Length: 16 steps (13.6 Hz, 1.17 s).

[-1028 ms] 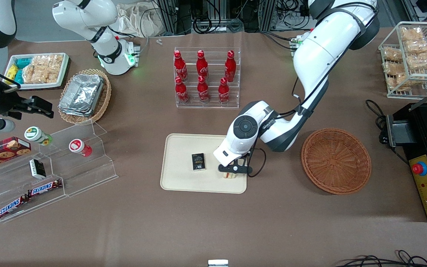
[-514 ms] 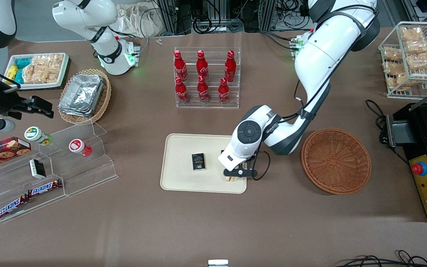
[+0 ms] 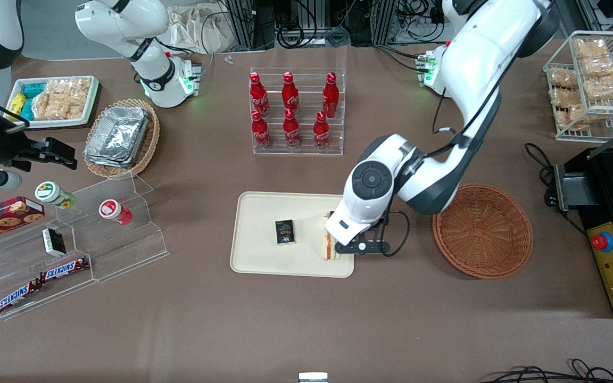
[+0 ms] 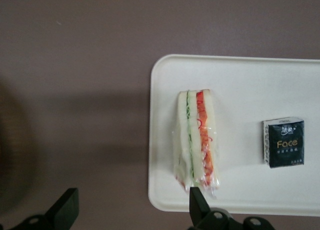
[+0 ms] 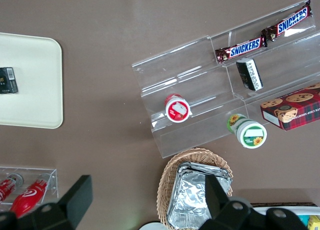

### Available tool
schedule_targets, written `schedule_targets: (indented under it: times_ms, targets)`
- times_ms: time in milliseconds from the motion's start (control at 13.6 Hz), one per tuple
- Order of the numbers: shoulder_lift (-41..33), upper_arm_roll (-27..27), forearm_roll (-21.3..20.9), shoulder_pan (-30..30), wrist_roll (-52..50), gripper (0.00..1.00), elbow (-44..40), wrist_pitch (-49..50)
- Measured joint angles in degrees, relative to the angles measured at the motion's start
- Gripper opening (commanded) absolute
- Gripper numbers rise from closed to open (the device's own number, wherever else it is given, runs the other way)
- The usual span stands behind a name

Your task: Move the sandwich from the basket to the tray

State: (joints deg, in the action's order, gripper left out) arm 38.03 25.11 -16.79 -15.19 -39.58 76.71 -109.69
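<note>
One sandwich on tray; gripper above, fingers apart.

Sandwich: triangular wedge in clear wrap, pale bread with green and red-orange filling stripes facing up. Lies flat on the tray, close to the tray edge nearest the basket, below and to one side of the hand, not touching it; the hand's fingers are spread wide with nothing between them.

Tray: cream-beige rectangle, rounded corners, low rim, flat on the bench, under the hand and reaching toward the parked arm's end.

Basket: round, shallow, reddish-brown wicker, nothing inside, upright on the bench, near the hand toward the working arm's end.
</note>
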Motion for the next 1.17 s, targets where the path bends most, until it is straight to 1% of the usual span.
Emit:
schedule_targets:
  times_ms: [220, 440, 661, 807, 1174]
  targets:
    - [-6.33, -0.05, 0.19, 3.68, 6.42, 0.99, -0.02, 8.66]
    - [-11.69, -0.19, 1.33, 9.58, 16.24, 0.99, 0.02, 17.2]
    - [-17.46, -0.44, 5.29, 18.65, 26.75, 1.0, 0.05, 23.36]
    - [-20.33, -0.53, 6.43, 23.82, 28.96, 1.0, 0.12, 25.65]
    - [-21.76, -0.77, 6.46, 28.33, 29.17, 1.0, 1.28, 26.29]
